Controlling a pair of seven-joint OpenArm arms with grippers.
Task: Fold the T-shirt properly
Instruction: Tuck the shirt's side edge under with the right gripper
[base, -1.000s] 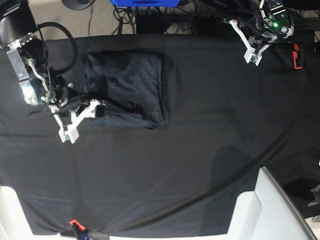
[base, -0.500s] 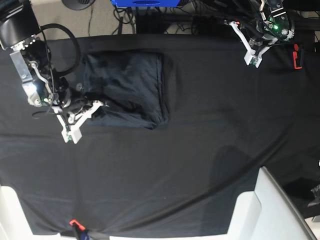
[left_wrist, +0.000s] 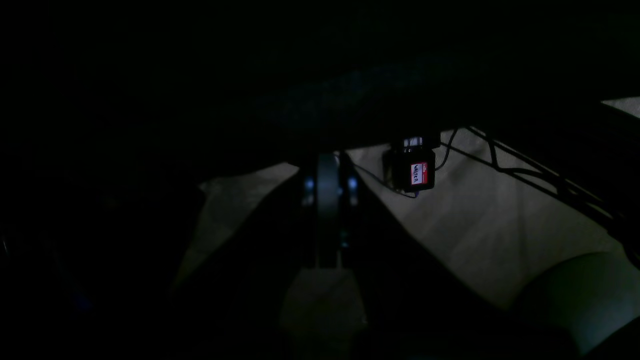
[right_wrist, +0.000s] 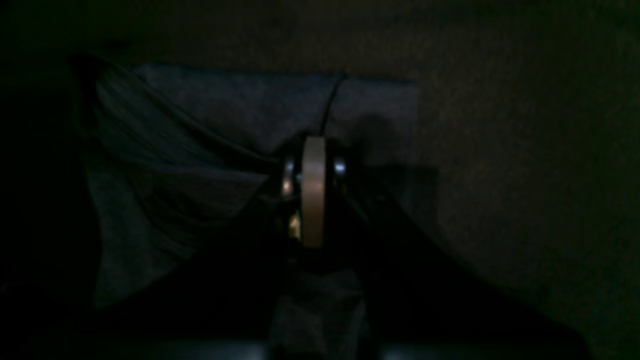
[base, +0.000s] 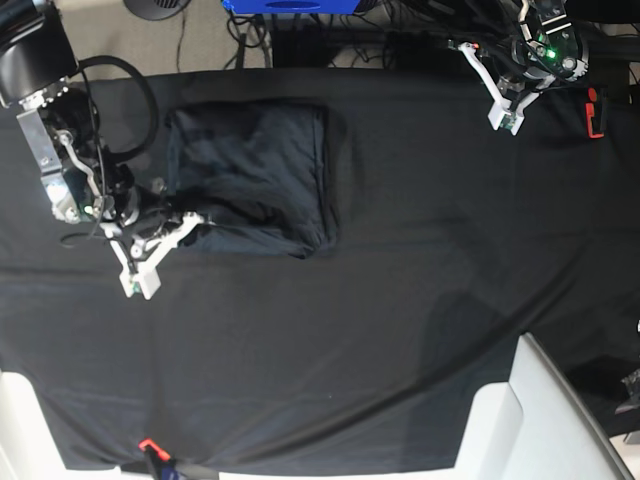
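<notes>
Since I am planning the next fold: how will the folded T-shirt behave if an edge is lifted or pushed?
Probably floppy: the T-shirt lies in soft wrinkled layers, so a lifted edge would likely drape and the layers could come apart. Pushed, it would probably bunch rather than slide whole on the black cloth. It will not roll.

Right pincer closed up since a second ago: jaws were spread wide, now pressed together. It slid a bit toward the near bench edge and its arm shifted with it. Left pincer at the far side nudged slightly. T-shirt corner by the right pincer looks slightly tugged.
</notes>
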